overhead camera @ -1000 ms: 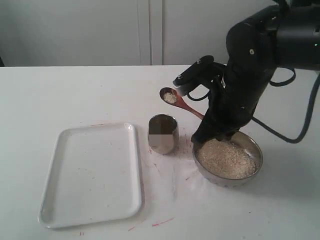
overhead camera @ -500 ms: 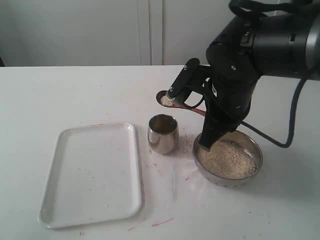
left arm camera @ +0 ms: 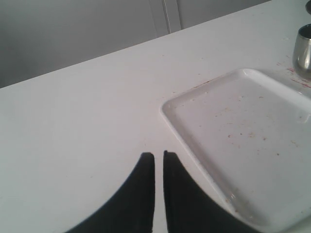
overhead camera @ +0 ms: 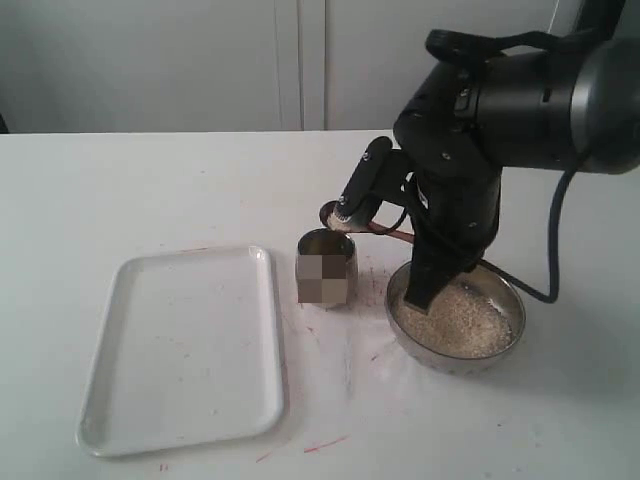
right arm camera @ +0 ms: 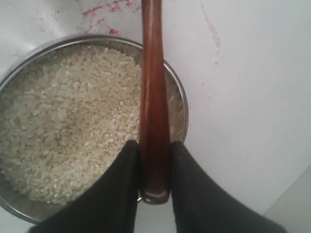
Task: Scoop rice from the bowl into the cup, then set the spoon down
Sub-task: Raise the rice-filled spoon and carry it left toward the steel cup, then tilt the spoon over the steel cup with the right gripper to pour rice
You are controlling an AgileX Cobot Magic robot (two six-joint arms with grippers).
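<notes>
My right gripper (overhead camera: 406,239) (right arm camera: 154,145) is shut on the end of the dark wooden spoon's handle (right arm camera: 153,97). In the exterior view the spoon (overhead camera: 384,231) slants left, and its head hangs just above the rim of the steel cup (overhead camera: 325,268), partly behind a black part of the arm. The wide steel bowl (overhead camera: 510,290) sits to the right of the cup, holding a bed of rice (overhead camera: 458,320) (right arm camera: 68,126). The bowl's rim (right arm camera: 181,104) lies right under my right gripper. My left gripper (left arm camera: 159,155) is slightly open and empty above the table, and the exterior view does not show it.
A white tray (overhead camera: 185,345) (left arm camera: 243,131) lies left of the cup, holding only a few specks. Red marks stain the table (overhead camera: 330,440) around the cup and bowl. The cup (left arm camera: 303,51) shows at the edge of the left wrist view, beyond the tray.
The right arm has turned and dipped a little, bringing the spoon head closer to the cup's rim. The left gripper has not moved.
</notes>
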